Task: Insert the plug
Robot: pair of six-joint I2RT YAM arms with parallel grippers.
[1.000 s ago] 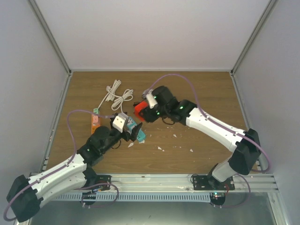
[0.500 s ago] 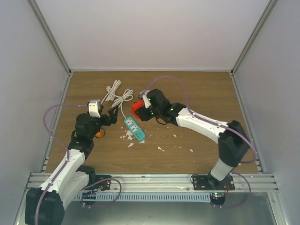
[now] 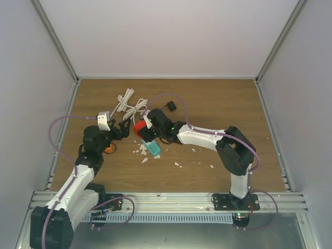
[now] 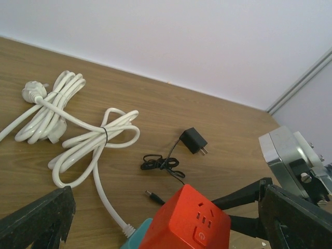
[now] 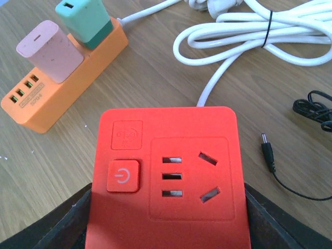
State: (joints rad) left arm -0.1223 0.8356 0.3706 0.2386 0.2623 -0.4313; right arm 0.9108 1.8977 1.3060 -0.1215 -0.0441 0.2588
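My right gripper point(image 3: 145, 133) is shut on a red cube socket point(image 3: 138, 127) and holds it above the far end of the teal power strip point(image 3: 151, 149). In the right wrist view the cube point(image 5: 168, 176) fills the space between my fingers point(image 5: 62, 228), socket face and power button toward the camera. A black adapter plug point(image 3: 170, 107) lies on the wood behind, its thin cord and barrel tip point(image 5: 267, 150) loose. My left gripper point(image 3: 124, 127) is open and empty, just left of the cube. The left wrist view shows the cube point(image 4: 187, 220) and the plug point(image 4: 193, 141).
Coiled white cables point(image 3: 129, 106) lie at the back left. An orange power strip point(image 5: 62, 93) carries a pink charger point(image 5: 49, 49) and a green one point(image 5: 85, 21); my left arm mostly hides it from above. White crumbs point(image 3: 176, 164) are scattered near the teal strip.
My right arm has carried the red cube left, toward my left gripper, uncovering the black plug. My left arm swung left off the teal strip a second ago and has since held still.
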